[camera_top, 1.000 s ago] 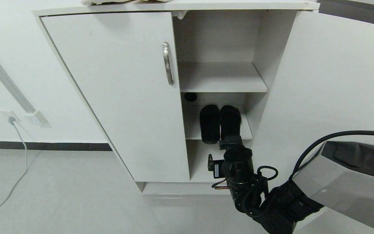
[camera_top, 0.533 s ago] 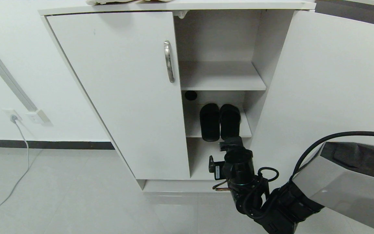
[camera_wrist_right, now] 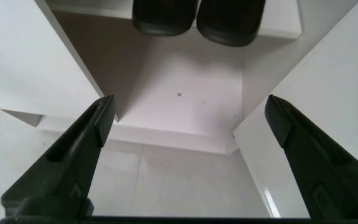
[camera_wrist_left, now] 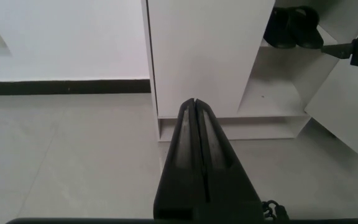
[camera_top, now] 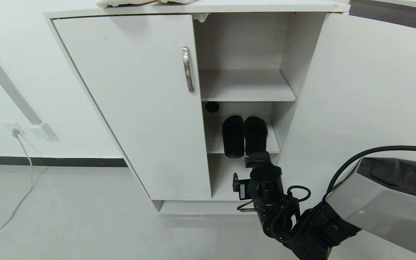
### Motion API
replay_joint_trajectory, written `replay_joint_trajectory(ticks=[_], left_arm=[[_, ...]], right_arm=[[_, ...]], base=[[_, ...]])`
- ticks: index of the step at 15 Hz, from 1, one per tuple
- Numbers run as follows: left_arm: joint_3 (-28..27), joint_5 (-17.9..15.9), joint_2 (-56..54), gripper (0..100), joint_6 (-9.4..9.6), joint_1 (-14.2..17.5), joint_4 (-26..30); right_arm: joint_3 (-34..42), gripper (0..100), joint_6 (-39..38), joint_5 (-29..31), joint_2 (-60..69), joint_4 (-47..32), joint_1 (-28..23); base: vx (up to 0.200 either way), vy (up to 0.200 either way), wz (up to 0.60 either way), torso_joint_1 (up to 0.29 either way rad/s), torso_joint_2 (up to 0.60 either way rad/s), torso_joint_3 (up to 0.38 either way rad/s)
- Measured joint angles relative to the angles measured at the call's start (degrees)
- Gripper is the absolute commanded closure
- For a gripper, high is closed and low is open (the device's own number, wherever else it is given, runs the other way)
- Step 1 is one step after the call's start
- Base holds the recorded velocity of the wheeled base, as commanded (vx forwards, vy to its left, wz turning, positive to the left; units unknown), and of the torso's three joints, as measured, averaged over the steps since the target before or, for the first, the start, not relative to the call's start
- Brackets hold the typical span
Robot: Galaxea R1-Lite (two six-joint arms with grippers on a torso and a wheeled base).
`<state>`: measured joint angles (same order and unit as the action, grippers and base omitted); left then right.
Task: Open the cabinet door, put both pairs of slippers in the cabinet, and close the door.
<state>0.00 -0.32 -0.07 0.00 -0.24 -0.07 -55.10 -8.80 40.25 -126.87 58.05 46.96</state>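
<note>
A white two-door cabinet (camera_top: 193, 8) stands on a pale grey tiled floor (camera_top: 85, 224) against a white wall (camera_top: 13, 54) with a dark baseboard (camera_top: 49, 161) along its foot. The cabinet's left door (camera_top: 132, 104) is closed and carries one vertical metal handle (camera_top: 188, 69). Its right door (camera_top: 356, 90) is swung wide open. Inside are three levels: a bare upper shelf (camera_top: 246, 86), a middle shelf (camera_top: 213, 142) and a bottom compartment (camera_top: 226, 180). One pair of black slippers (camera_top: 245, 136), two in all, lies side by side and touching on the middle shelf, reaching its front edge. A round dark hole (camera_top: 212, 107) shows in the back panel behind them. A cream-coloured item (camera_top: 121, 2) lies on the cabinet top at the edge of view; what it is cannot be told. On the wall to the left, a pale strip of trunking (camera_top: 5, 86) slants down to a small box (camera_top: 42, 130), beside one socket (camera_top: 13, 129) with a grey cable (camera_top: 20, 202) trailing to the floor. The right gripper (camera_wrist_right: 189, 106) hangs before the bottom compartment, just below the slippers, its two fingers (camera_wrist_right: 73, 162) spread wide with nothing between them. The left gripper (camera_wrist_left: 194, 109) is low over the floor, well back from the closed door, its fingers pressed together on nothing.
</note>
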Motion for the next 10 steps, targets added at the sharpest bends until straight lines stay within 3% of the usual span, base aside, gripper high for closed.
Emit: replay_joint_trajectory(ticks=[10], left_arm=[[0.0, -0.04, 0.0, 100, 0.0, -0.02, 0.0]], right_arm=[[0.41, 0, 0.05, 0.01, 0.1, 0.02, 0.06]], base=[[0.0, 0.0, 0.0, 0.001, 0.0, 0.187]])
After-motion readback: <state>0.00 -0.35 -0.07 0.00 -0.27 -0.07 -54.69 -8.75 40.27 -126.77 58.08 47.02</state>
